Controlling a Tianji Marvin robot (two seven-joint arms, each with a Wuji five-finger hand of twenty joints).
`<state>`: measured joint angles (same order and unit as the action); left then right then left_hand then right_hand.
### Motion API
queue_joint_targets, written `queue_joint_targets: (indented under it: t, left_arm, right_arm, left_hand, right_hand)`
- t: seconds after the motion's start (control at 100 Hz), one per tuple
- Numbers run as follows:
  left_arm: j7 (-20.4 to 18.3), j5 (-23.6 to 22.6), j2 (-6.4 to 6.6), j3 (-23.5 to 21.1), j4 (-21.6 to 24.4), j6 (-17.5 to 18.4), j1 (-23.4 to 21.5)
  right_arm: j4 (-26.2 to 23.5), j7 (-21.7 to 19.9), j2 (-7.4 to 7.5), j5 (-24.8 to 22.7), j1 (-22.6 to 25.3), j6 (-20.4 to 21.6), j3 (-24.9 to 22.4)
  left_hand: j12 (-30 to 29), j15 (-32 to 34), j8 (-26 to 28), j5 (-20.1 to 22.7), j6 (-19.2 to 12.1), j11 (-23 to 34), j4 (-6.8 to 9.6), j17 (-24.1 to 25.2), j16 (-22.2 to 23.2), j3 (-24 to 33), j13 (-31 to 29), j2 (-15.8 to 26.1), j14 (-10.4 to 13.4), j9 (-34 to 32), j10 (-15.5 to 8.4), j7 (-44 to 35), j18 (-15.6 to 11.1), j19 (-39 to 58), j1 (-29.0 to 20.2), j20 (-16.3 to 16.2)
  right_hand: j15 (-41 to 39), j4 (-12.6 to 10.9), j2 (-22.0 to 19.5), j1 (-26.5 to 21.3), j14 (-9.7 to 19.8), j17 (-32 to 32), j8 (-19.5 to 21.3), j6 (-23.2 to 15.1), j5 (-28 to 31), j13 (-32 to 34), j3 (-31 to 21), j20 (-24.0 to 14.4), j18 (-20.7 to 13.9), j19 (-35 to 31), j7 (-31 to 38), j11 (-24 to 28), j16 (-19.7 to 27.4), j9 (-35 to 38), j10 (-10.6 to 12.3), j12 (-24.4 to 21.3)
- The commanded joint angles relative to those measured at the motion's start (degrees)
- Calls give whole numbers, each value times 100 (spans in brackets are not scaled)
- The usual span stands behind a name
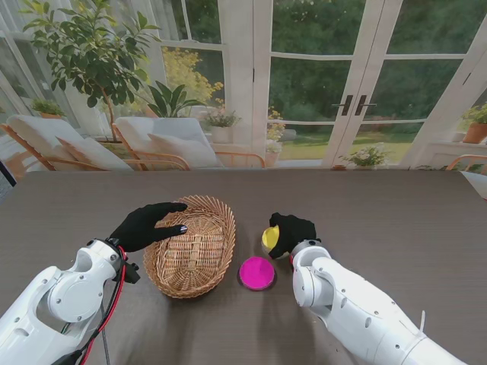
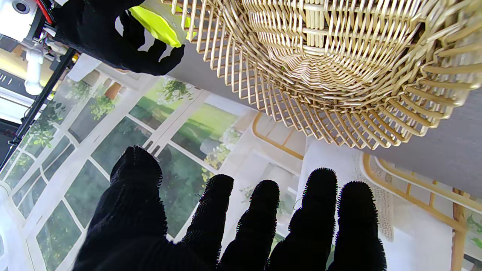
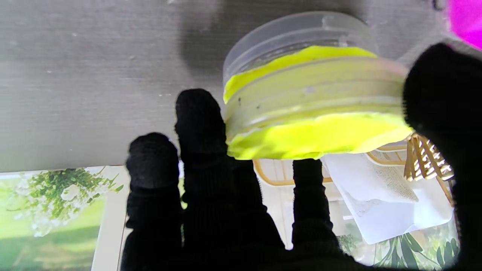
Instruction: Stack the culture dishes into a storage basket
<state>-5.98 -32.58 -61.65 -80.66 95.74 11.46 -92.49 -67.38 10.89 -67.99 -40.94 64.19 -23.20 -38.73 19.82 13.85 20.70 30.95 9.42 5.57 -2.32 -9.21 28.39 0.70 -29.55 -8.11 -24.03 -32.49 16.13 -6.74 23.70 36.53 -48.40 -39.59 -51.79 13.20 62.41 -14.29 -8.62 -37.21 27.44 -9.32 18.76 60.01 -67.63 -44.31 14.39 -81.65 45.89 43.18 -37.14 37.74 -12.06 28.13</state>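
One wicker basket [image 1: 192, 245], two culture dishes and two gloved hands on a dark desk [image 1: 396, 213].

The yellow dish [image 1: 270, 237] is tilted between thumb and fingers of the right hand [image 1: 291, 232], just right of the basket and still on the desk. The magenta dish [image 1: 257, 272] lies flat on the desk, nearer to me, beside the basket. The left hand [image 1: 146, 225] rests over the basket's left rim, fingers spread, holding nothing. No dish shows inside the basket.
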Motion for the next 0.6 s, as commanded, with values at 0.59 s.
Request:
queue_joint_targets:
  t: [0.59]
  left_arm:
    - [-264,63,10,13,13,-86,-15]
  right_arm:
    - [9,-387,71,-124,-45,-9,221]
  left_hand:
    - [-86,-114,9,258,141,-90,179,77,-50,-127,91,319,-138,-13,57,-64,113,-140,-152,-115]
  right_hand:
    - [557,-410,-1092,23,-299,346,297,-478,-968,-1690,-53,-31,-3,222,476,338,300,-1788,408,155]
